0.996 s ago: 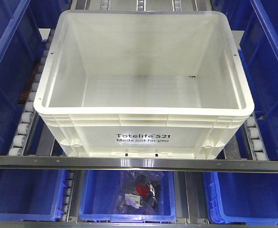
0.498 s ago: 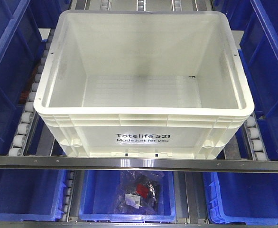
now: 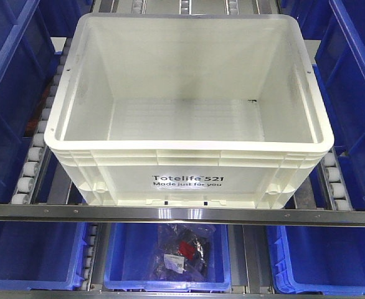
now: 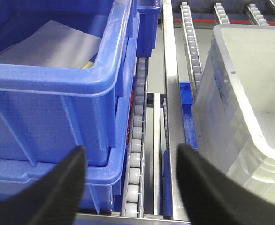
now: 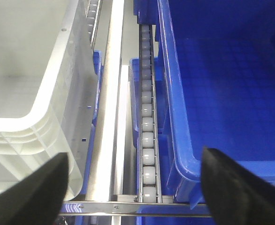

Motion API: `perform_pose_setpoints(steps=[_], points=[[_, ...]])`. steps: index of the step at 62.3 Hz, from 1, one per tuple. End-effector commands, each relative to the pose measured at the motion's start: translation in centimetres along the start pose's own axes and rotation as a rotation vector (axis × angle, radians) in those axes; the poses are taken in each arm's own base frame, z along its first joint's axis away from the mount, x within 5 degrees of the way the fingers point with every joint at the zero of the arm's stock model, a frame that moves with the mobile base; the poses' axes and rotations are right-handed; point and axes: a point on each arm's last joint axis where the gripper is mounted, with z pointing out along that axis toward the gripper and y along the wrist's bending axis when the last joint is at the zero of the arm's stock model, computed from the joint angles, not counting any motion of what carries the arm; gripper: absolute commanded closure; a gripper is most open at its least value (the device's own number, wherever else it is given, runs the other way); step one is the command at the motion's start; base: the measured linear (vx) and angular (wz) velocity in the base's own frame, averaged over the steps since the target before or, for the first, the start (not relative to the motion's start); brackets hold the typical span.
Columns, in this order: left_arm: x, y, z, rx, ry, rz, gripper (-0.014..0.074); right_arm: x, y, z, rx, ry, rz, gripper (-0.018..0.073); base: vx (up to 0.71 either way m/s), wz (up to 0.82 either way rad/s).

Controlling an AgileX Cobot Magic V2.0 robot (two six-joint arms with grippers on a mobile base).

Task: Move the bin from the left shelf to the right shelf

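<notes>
The bin is a large white tote with black "Totelife 521" print on its near side, sitting empty on the roller shelf at the middle of the front view. Its left wall shows at the right of the left wrist view, its right wall at the left of the right wrist view. My left gripper is open over the roller track left of the bin, touching nothing. My right gripper is open over the roller track right of the bin, holding nothing. Neither gripper shows in the front view.
Blue bins flank the white one: stacked ones on the left and a deep one on the right. Roller tracks and metal rails run between them. Lower-shelf blue bins sit below, the middle one holding bagged items.
</notes>
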Motion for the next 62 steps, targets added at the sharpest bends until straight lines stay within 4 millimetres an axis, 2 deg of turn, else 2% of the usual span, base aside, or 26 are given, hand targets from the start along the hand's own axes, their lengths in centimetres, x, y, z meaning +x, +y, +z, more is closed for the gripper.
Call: perform_pose_setpoints(steps=[1, 12, 24, 30, 46, 55, 62], points=[[-1.3, -0.1, 0.0, 0.009, -0.087, -0.001, 0.0092, -1.4, -0.1, -0.3, 0.008, -0.08, -0.012, -0.0099, 0.0, 0.0], [-1.3, -0.1, -0.1, 0.01, -0.089, -0.001, 0.0092, -1.1, -0.1, -0.3, 0.002, -0.046, -0.005, -0.0104, 0.0, 0.0], [-1.2, -0.2, 0.0, 0.024, -0.076, -0.015, 0.0092, -1.0, 0.2, -0.2, -0.022, -0.029, -0.011, -0.005, 0.0, 0.0], [-1.3, -0.8, 0.6, 0.075, -0.039, 0.001, 0.0092, -1.3, 0.2, 0.2, -0.031, -0.001, -0.041, -0.002, 0.0, 0.0], [-3.4, -3.5, 2.9, 0.34, 0.062, 0.077, 0.0092, -4.1, 1.9, 1.6, -0.183, 0.11, -0.105, -0.0015, 0.0, 0.0], [-4.3, -5.3, 4.5, 0.484, 0.21, 0.192, 0.0092, -5.6, 2.8, 3.0, -0.204, 0.197, -0.142, -0.0043, 0.0, 0.0], [-4.7, -6.4, 6.1, 0.519, 0.288, 0.279, 0.0092, -6.6, 3.1, 4.5, -0.179, 0.239, -0.128, -0.0069, 0.0, 0.0]])
